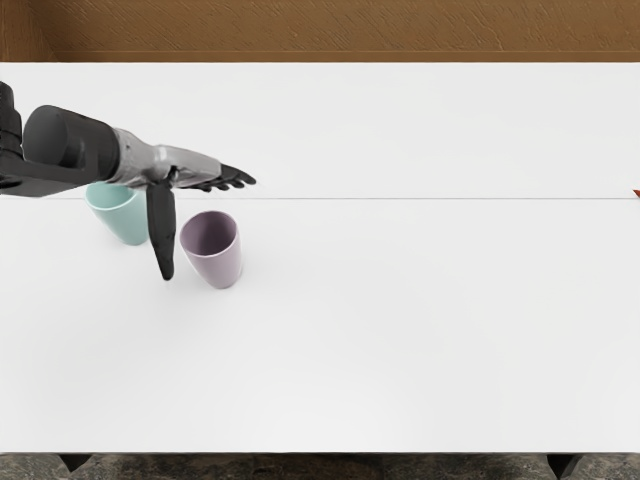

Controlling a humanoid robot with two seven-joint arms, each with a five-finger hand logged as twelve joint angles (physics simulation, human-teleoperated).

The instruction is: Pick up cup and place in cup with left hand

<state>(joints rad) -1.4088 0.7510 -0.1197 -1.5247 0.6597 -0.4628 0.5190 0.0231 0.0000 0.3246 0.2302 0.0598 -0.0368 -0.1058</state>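
Note:
My left hand reaches in from the picture's left edge in the head view, its thumb pointing down toward the front and its fingers stretched out to the right. It is open and holds nothing. A mauve cup stands upright on the table just in front of the fingers and to the right of the thumb. Behind the thumb, on its left, stands a turquoise cup, its rim partly covered by the hand and forearm. My right hand is out of view.
The white table has a thin seam line running across it. A brown wooden surface lies beyond its far edge. A small orange-red tip shows at the right picture edge.

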